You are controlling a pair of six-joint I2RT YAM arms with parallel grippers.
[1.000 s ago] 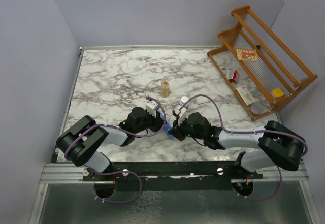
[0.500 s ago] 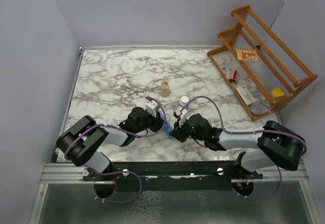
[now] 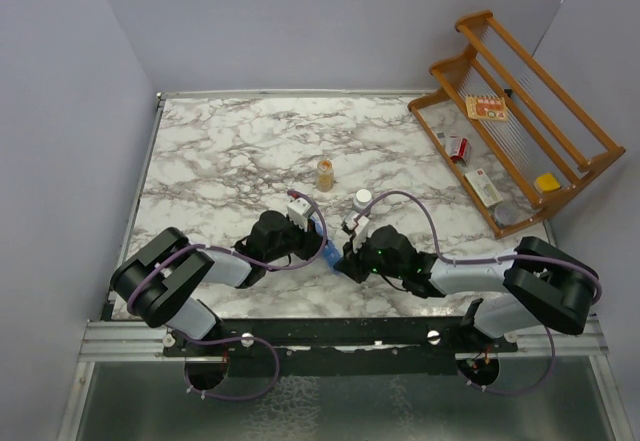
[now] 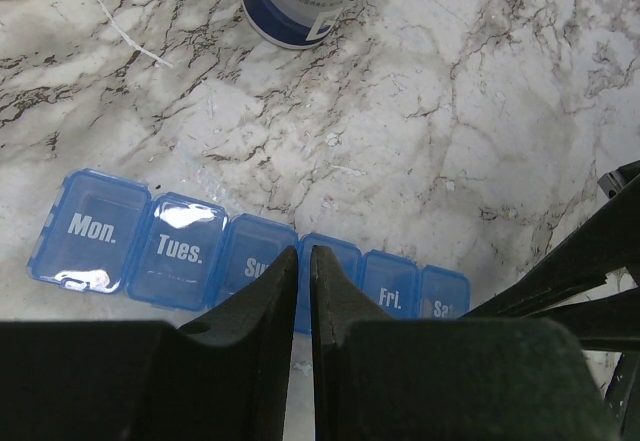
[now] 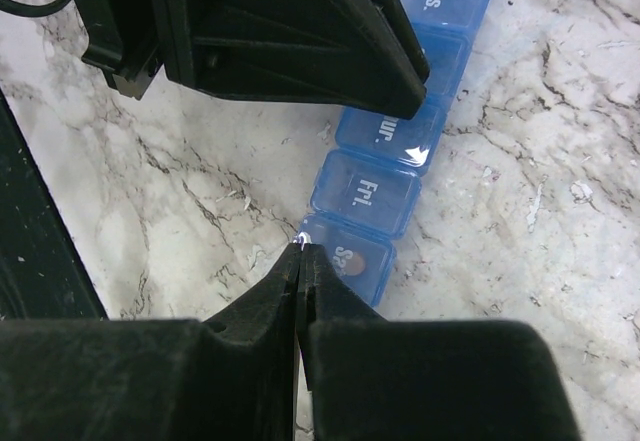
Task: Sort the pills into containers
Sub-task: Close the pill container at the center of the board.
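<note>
The containers (image 4: 180,251) are a blue translucent strip of lidded compartments marked Mon., Tues., Fri. and Sat., lying on the marble; in the top view the strip (image 3: 330,256) shows as a blue sliver between the two arms. My left gripper (image 4: 303,251) is shut, its tips down over the strip's middle compartments and hiding one label. My right gripper (image 5: 301,248) is shut, tips touching the near-left corner of the Sat. compartment (image 5: 360,261). One round brown pill (image 5: 350,264) shows through that closed lid. In the top view the left gripper (image 3: 318,249) and the right gripper (image 3: 343,259) meet over the strip.
A blue-and-white vitamin bottle (image 4: 300,1) with a white cap (image 3: 362,199) stands just beyond the strip. A small amber bottle (image 3: 325,173) stands farther back. A wooden rack (image 3: 510,131) holding small boxes leans at the right edge of the marble table (image 3: 220,151).
The right wrist has shifted slightly, baring more of the white-capped bottle. The left arm and the strip have stayed put.
</note>
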